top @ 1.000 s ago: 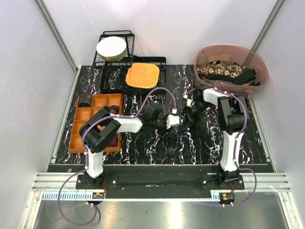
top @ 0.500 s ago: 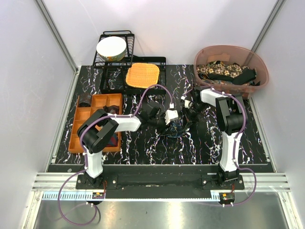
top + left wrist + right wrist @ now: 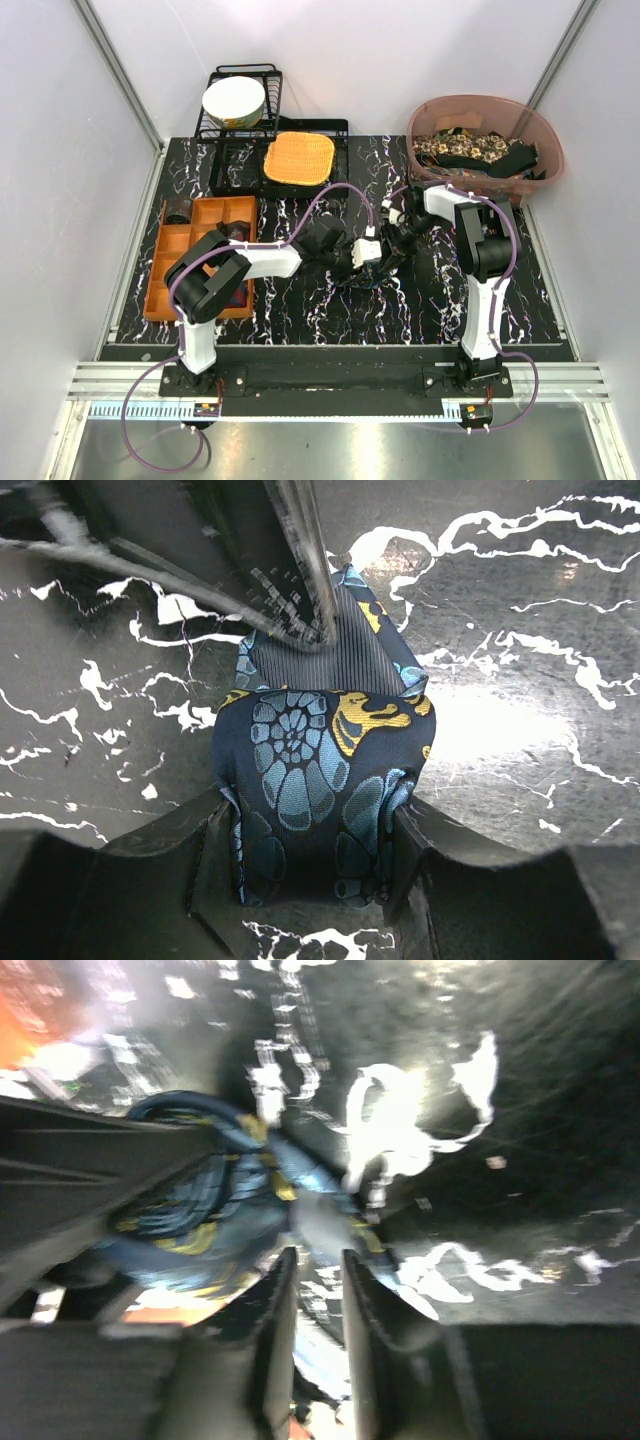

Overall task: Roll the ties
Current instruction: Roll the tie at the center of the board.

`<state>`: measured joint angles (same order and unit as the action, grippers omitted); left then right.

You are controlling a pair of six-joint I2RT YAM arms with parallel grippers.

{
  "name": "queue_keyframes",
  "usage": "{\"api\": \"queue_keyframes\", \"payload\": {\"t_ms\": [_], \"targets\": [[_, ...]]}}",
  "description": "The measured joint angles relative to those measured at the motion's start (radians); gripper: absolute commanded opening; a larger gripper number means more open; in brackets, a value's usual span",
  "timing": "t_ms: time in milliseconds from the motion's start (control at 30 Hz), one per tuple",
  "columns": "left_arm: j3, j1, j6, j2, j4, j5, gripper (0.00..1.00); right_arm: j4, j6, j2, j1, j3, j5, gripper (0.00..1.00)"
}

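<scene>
1. The worktop (image 3: 520, 290) is black with white wiggly lines, and pale walls stand around it.
2. The left pincer (image 3: 308, 845) holds a blue tie (image 3: 315, 765) that is rolled into a fat bundle. Its two fingers (image 3: 205, 865) press on the roll, one on each side.
3. The roll has light blue shell shapes and yellow patches. It sits on the worktop in the middle, between the two arms.
4. A short flat end of the blue tie sticks out of the roll, on the side away from the left pincer.
5. The right pincer (image 3: 317, 1260) is right at that flat end. Its fingers stand close together with only a thin gap. Its own view is blurry, so I cannot tell if it is pinching the cloth.
6. Well off to the left lies an orange tray (image 3: 170, 262) with little boxes in it.
7. At the back lies a square orange mat (image 3: 298, 158), and a white bowl (image 3: 234, 101) sits in a black rack (image 3: 272, 82) beside it.
8. At the back right, a pink tub (image 3: 548, 165) holds other ties (image 3: 470, 150) in a heap.
</scene>
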<state>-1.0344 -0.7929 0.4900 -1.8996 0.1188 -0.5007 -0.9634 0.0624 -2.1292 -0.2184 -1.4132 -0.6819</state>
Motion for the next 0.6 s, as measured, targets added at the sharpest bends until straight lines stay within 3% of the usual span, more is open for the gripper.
{"api": "queue_keyframes", "payload": {"t_ms": [33, 233, 367, 400, 467, 600], "targets": [[-0.005, -0.003, 0.008, -0.002, -0.006, 0.006, 0.0, 0.0, -0.003, 0.0, 0.008, 0.0, -0.035, 0.41], [-0.025, -0.007, 0.029, -0.013, -0.023, 0.016, 0.0, 0.029, -0.035, 0.027, 0.027, 0.033, -0.188, 0.45], [-0.037, -0.007, 0.031, -0.022, -0.027, 0.017, 0.0, 0.053, -0.047, 0.06, 0.027, 0.068, -0.258, 0.59], [-0.038, -0.007, 0.031, -0.022, -0.028, 0.016, 0.0, 0.058, -0.049, 0.068, 0.027, 0.077, -0.272, 0.68], [-0.04, -0.007, 0.032, -0.023, -0.031, 0.016, 0.0, 0.076, -0.058, 0.082, 0.027, 0.098, -0.292, 0.67], [-0.048, -0.007, 0.033, -0.03, -0.031, 0.013, 0.0, 0.113, -0.074, 0.094, 0.021, 0.117, -0.283, 0.55]]}}
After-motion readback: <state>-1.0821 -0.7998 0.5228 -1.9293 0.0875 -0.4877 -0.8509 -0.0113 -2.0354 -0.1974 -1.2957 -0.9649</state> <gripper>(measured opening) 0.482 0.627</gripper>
